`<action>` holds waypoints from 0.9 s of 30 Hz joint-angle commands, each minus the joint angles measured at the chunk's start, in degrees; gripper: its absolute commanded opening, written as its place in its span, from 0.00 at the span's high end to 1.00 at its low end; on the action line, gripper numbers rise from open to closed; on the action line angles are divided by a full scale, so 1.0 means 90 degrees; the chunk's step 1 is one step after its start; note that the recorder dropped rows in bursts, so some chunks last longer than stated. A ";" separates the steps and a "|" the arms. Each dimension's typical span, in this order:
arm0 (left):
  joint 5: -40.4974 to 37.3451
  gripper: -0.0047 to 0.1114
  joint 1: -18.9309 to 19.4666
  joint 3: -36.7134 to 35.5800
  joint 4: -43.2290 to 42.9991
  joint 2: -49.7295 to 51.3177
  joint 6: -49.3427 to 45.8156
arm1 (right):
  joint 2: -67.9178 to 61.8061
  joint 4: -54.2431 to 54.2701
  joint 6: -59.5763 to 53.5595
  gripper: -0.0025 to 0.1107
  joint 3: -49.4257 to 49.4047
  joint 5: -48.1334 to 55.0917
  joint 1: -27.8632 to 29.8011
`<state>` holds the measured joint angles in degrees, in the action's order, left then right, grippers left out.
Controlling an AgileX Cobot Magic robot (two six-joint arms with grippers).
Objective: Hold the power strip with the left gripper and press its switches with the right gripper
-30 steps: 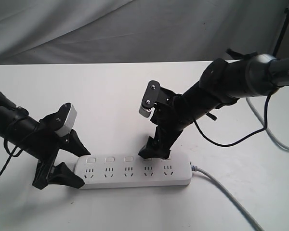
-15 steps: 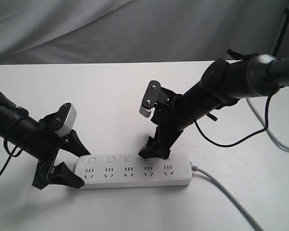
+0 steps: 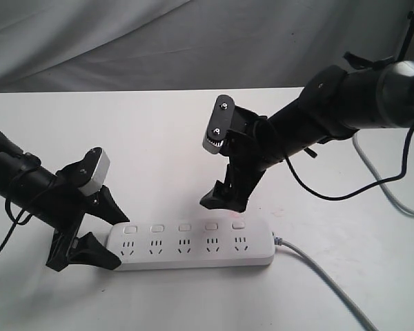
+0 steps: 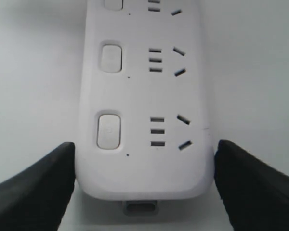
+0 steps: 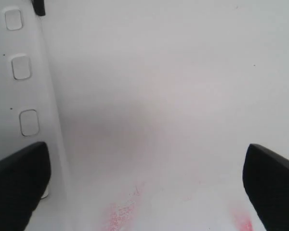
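Observation:
The white power strip (image 3: 193,247) lies flat near the table's front, its five switches (image 3: 184,227) in a row along its far side. My left gripper (image 3: 109,234) straddles the strip's left end, one black finger against each long side, shut on it. The left wrist view shows the strip's rounded end (image 4: 144,96), three switches (image 4: 109,130) and a finger (image 4: 38,187) touching each edge. My right gripper (image 3: 224,196) hangs open above the table just behind the fourth switch, touching nothing. In the right wrist view the strip (image 5: 2,96) and its switches (image 5: 29,122) lie beside one finger (image 5: 17,183).
The strip's grey cable (image 3: 324,276) runs off to the front right. A black wire (image 3: 317,196) hangs by the right arm, and a grey hose (image 3: 393,193) lies on the table behind it. Faint red marks (image 5: 120,211) stain the white table. A grey cloth (image 3: 124,41) backs the scene.
My right gripper has lifted off the strip's fourth switch and drawn back, away from the strip. The left gripper and the strip have not moved.

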<state>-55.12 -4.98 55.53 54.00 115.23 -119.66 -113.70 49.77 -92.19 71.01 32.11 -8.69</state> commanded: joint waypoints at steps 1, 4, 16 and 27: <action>-0.0014 0.53 -0.0040 0.0008 -0.0128 0.0022 -0.0034 | 0.0090 0.0080 -0.0076 0.05 -0.0024 0.0005 0.0009; -0.0014 0.53 -0.0040 0.0008 -0.0128 0.0022 -0.0034 | 0.0090 0.0080 -0.0076 0.05 -0.0024 0.0005 0.0009; -0.0014 0.53 -0.0040 0.0008 -0.0128 0.0022 -0.0034 | 0.0090 -0.0026 -0.0006 0.05 -0.0024 0.0178 0.0022; -0.0014 0.53 -0.0040 0.0008 -0.0128 0.0022 -0.0034 | 0.0090 -0.0534 0.0302 0.05 -0.0024 0.0910 0.0454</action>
<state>-55.12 -4.98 55.53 54.00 115.23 -119.66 -113.42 45.68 -89.95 71.01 38.06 -7.03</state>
